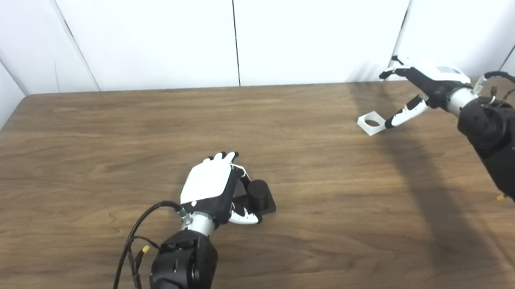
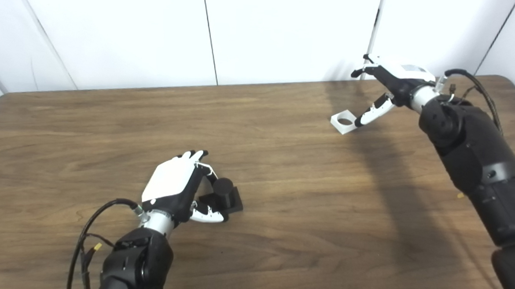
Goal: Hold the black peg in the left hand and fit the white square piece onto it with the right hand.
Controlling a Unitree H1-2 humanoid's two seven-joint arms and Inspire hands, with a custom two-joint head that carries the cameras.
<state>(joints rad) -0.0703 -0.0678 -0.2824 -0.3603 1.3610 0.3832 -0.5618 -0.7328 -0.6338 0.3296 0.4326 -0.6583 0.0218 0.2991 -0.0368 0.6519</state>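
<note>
Left hand (image 1: pixel 209 188) sits near centre of the brown wood-grain tabletop (image 1: pixel 107 154), curled round the black cylindrical peg on its flat square base (image 1: pixel 258 197). Thumb lies along the near edge of the base, fingers on the left side. Peg rests upright on the wood; I cannot tell whether the grip is firm or only loose.

Right hand (image 1: pixel 419 89) is at the far right, spread wide, holding nothing. Its thumb tip touches or sits just beside the right edge of the white square plastic piece with a round hole (image 1: pixel 372 122), which lies flat.

Risks as I judge them:
- thumb nudges the flat piece leftward instead of pinching it, since its edges are low;
- a loose left grip lets the peg tilt at insertion;
- a skewed pinch jams hole against peg.
</note>
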